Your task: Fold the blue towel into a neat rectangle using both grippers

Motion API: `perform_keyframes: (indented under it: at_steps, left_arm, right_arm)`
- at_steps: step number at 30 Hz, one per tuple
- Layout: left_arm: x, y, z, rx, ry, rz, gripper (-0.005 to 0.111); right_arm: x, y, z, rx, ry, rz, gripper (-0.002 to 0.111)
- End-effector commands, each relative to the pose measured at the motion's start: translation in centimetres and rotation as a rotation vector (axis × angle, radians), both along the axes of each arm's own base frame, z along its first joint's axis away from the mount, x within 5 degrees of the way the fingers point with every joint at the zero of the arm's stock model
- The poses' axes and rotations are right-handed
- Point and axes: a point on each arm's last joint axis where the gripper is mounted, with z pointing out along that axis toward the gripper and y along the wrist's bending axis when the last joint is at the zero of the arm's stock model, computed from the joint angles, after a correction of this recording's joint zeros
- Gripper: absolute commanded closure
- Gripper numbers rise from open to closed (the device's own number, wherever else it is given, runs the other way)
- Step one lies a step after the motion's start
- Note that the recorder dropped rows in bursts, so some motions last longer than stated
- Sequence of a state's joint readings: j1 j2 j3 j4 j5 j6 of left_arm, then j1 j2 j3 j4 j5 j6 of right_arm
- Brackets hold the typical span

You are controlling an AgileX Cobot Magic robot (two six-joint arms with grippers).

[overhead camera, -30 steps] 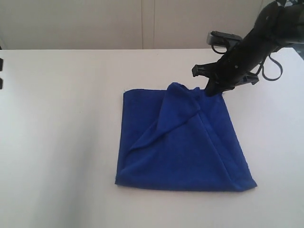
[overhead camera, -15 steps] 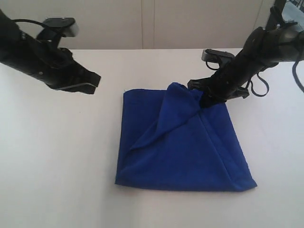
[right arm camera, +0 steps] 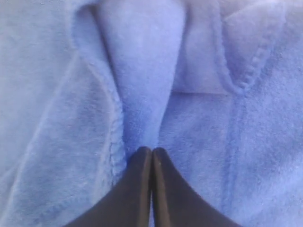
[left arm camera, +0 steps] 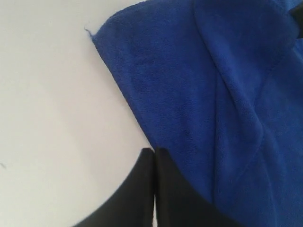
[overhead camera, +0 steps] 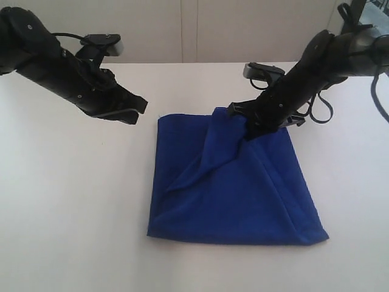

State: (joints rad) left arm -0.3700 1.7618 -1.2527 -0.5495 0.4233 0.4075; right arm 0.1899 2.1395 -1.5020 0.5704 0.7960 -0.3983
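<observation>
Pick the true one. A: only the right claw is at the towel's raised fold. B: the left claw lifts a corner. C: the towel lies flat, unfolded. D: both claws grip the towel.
A: the right claw is shut on the raised fold of the blue towel; the left claw hangs shut beside a corner, holding nothing.

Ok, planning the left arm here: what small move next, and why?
Probably open the left gripper and lower it onto the nearest corner of the blue towel: its fingers are shut at the edge, while the right gripper pinches a raised fold.
</observation>
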Motion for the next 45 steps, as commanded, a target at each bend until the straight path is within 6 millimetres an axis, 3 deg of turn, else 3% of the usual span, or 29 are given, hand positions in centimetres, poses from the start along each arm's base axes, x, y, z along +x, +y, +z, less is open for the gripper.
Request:
perform_keyframes:
  at_steps: [1,6,12,18,26,30,34,38,45]
  left_arm:
    - [0.3,-0.9,-1.2,-0.050,0.048,-0.013,0.107]
    - [0.6,-1.5,-2.1,-0.109,0.073,-0.021,0.107]
    - [0.7,-1.9,-2.0,-0.158,0.053,-0.033,0.107]
    - [0.4,-3.4,-1.8,-0.147,-0.014,-0.057,0.107]
    - [-0.4,-5.6,-1.7,-0.133,-0.078,-0.076,0.107]
    - [-0.5,-5.9,-1.6,-0.163,-0.060,-0.064,0.107]
    - [-0.4,-6.2,-1.2,-0.245,-0.021,-0.005,0.107]
    - [-0.3,-7.2,-2.4,-0.271,0.032,-0.004,0.107]
    - [-0.3,-11.6,-3.6,-0.309,0.073,-0.051,0.107]
  right_arm:
    - [-0.4,0.2,1.5,0.024,-0.023,0.015,0.108]
    - [-0.5,0.2,2.5,0.039,-0.045,0.012,0.108]
    - [-1.0,1.9,2.6,0.051,-0.048,0.076,0.108]
    - [-1.3,3.6,1.5,0.050,-0.045,0.104,0.108]
    - [-1.1,4.0,-0.2,0.042,-0.020,0.102,0.108]
    - [-1.4,3.8,2.3,0.040,-0.079,0.114,0.108]
    - [-1.2,1.8,4.4,0.004,-0.114,0.068,0.108]
    - [-0.6,-1.2,5.1,-0.011,-0.113,-0.001,0.108]
    - [-0.3,-4.9,5.0,-0.017,-0.061,-0.071,0.108]
